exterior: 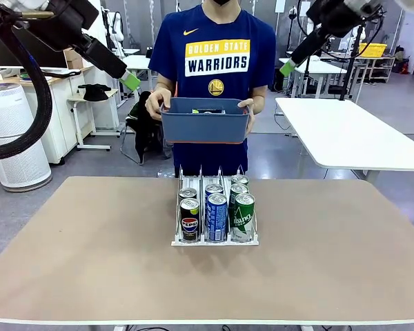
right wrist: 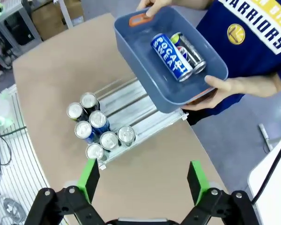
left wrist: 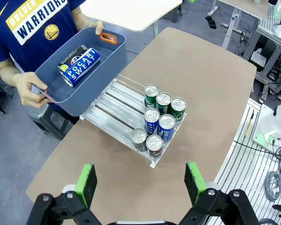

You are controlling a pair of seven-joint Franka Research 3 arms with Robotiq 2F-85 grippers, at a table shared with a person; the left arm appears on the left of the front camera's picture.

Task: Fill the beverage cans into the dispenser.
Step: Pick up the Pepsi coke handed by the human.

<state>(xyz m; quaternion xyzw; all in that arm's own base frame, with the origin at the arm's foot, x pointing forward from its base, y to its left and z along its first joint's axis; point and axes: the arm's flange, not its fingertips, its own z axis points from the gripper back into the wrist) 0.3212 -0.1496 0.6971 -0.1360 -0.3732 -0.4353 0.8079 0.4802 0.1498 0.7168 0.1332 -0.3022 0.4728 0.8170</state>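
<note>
Blue-grey tub (exterior: pixel 205 127), orange handle (left wrist: pixel 108 37), blue-and-white can (left wrist: pixel 84 65) inside, black can (exterior: pixel 190 222), blue can (exterior: pixel 216 215), green can (exterior: pixel 243 217), white-based dispenser (left wrist: pixel 113 104), brown table (exterior: pixel 90 255)

We saw a tan surface (exterior: pixel 90 269) standing on a grey floor (exterior: pixel 103 165) under even indoor light. A white table (exterior: pixel 352 131) stood behind on the right. On the left were a white air purifier (exterior: pixel 21 172) and a desk (exterior: pixel 58 124) with a dark monitor (exterior: pixel 1 48). A yellow crate (exterior: pixel 372 49) sat far back.
</note>
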